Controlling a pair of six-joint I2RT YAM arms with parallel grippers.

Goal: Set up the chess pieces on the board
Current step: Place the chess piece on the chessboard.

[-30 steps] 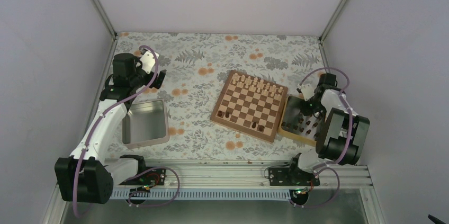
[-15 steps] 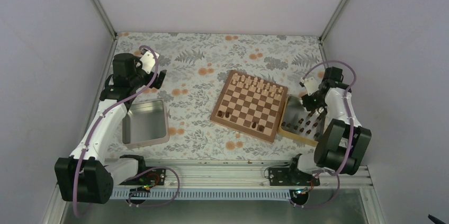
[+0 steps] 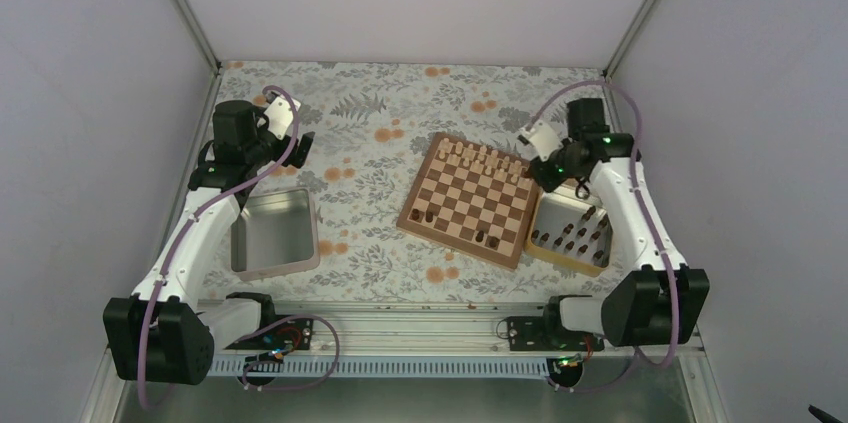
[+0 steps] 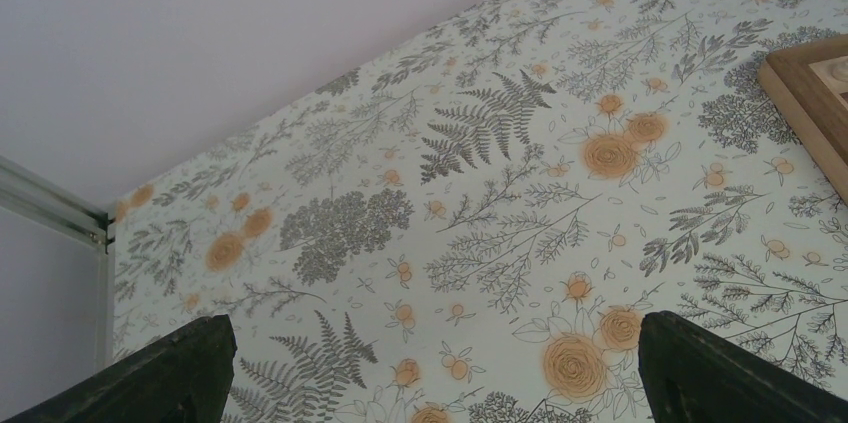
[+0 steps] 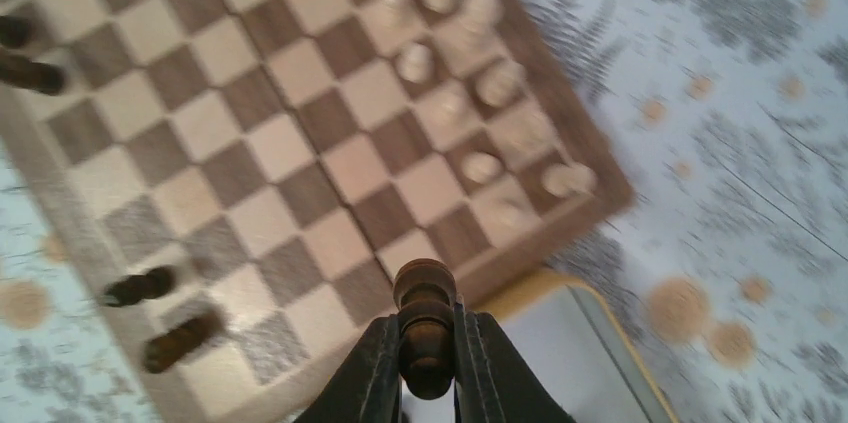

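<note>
**Worktop** (image 3: pixel 380 123): floral-patterned surface with grey ferns and orange blooms, carrying every item below.

**Board** (image 3: pixel 472 199): square, wooden, checked in light and dark brown with a brown border. It sits right of centre on the worktop, turned at a slight angle. Its right edge is just beside the tray.

**Pale pieces** (image 3: pixel 485 161): cream wood, ranked along the board's far side in two rows.

**Dark chess pieces** (image 3: pixel 572 235): most stand in the tray. A few are on the board's near rows, one pair by the near left corner (image 3: pixel 425 215) and another pair toward the near right (image 3: pixel 484 239).

**Tray** (image 3: pixel 545 246): yellow outside and grey inside, right of the board.

**Tin** (image 3: pixel 314 233): grey metal, open-topped, on the left of the worktop, well apart from the board.

**Right gripper** (image 3: pixel 552 175): held above the board's far right corner, by the far end of the tray. Its fingers are clamped on a single dark piece (image 5: pixel 425 328), which stands upright between the pads with its rounded head above them. The piece is clear of both board and tray.

**Left gripper** (image 4: pixel 432 328): raised above the far left of the worktop, beyond the tin. Its fingers (image 4: pixel 160 373) are spread wide apart with only the patterned surface showing between them.
</note>
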